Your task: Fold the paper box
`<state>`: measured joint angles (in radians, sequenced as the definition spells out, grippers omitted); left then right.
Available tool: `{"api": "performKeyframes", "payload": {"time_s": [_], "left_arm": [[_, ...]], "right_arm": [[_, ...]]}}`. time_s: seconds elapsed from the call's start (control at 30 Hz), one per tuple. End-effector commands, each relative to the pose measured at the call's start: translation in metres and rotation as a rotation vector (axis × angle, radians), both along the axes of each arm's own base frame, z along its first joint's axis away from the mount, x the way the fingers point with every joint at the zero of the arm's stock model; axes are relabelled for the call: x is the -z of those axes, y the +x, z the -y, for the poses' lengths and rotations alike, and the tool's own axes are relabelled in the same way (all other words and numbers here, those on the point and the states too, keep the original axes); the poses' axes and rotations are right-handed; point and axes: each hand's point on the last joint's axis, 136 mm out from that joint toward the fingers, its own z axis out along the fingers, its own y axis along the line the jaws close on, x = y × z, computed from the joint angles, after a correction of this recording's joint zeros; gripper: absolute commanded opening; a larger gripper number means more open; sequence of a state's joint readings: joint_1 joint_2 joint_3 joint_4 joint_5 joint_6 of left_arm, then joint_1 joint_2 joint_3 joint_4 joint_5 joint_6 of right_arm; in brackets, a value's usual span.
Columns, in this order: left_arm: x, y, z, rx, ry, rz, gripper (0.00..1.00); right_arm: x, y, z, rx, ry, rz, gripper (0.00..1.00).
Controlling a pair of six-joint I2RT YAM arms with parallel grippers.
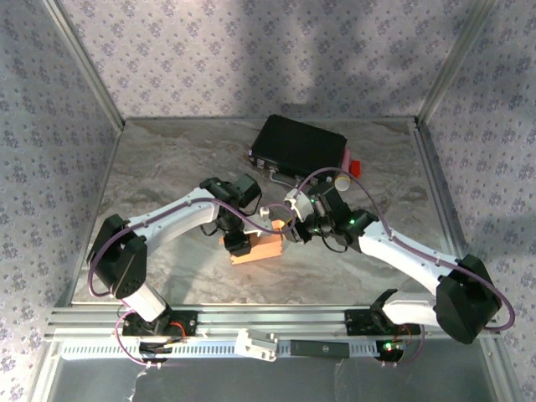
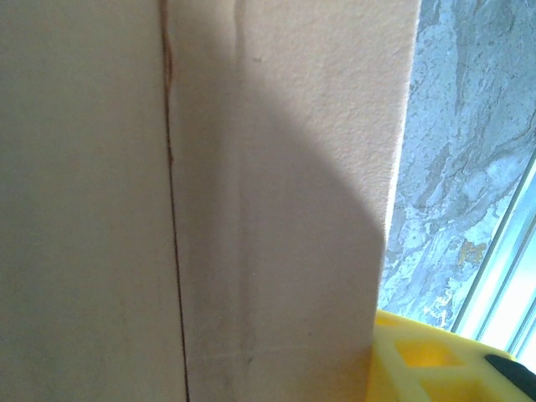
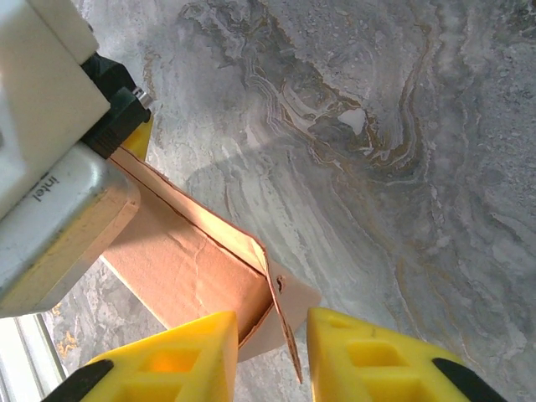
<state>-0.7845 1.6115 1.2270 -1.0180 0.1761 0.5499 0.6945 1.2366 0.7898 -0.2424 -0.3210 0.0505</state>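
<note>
Two yellow fingers (image 3: pixel 184 360) of the right gripper (image 3: pixel 272 322) rise at the bottom of the right wrist view. They stand apart, one on each side of the end corner of the paper box (image 3: pixel 193 276), and a thin end flap hangs in the gap. Whether they press the cardboard cannot be told. Over the far end of the box sits one silver camera body (image 3: pixel 50 209) marked "intel".

In the left wrist view the salmon cardboard (image 2: pixel 276 209) takes up most of the picture, with one crease running down it. One yellow finger (image 2: pixel 410 360) stands just beside its lower right edge. Whether the left gripper clamps the box or stands loose cannot be told.

From above, one paper box (image 1: pixel 264 249) lies near the middle of the marbled grey table (image 1: pixel 167 159), between the two arms. The left gripper (image 1: pixel 239 243) is at its left end and the right gripper (image 1: pixel 293 233) at its right end. One black case (image 1: pixel 300 144) lies behind them, well apart from the box, with one small red thing (image 1: pixel 355 165) at its right end.
</note>
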Motion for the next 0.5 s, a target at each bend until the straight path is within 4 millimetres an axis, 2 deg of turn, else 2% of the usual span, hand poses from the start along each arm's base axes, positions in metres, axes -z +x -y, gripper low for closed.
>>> {"api": "performKeyframes", "payload": {"time_s": [0.0,0.33,0.47], "left_arm": [[0.0020,-0.0041,-0.0007,0.020,-0.011,-0.020,0.44],[0.0022,-0.0023,0.0017,0.009,-0.024,-0.013,0.45],[0.0052,-0.0017,0.0017,-0.001,-0.023,-0.011,0.48]], "right_arm": [[-0.0084,0.0026,-0.0032,-0.009,-0.003,0.022,0.26],[-0.0036,0.0016,-0.0052,-0.015,-0.016,0.008,0.08],[-0.0021,0.0019,-0.0067,0.003,-0.043,0.015,0.04]]}}
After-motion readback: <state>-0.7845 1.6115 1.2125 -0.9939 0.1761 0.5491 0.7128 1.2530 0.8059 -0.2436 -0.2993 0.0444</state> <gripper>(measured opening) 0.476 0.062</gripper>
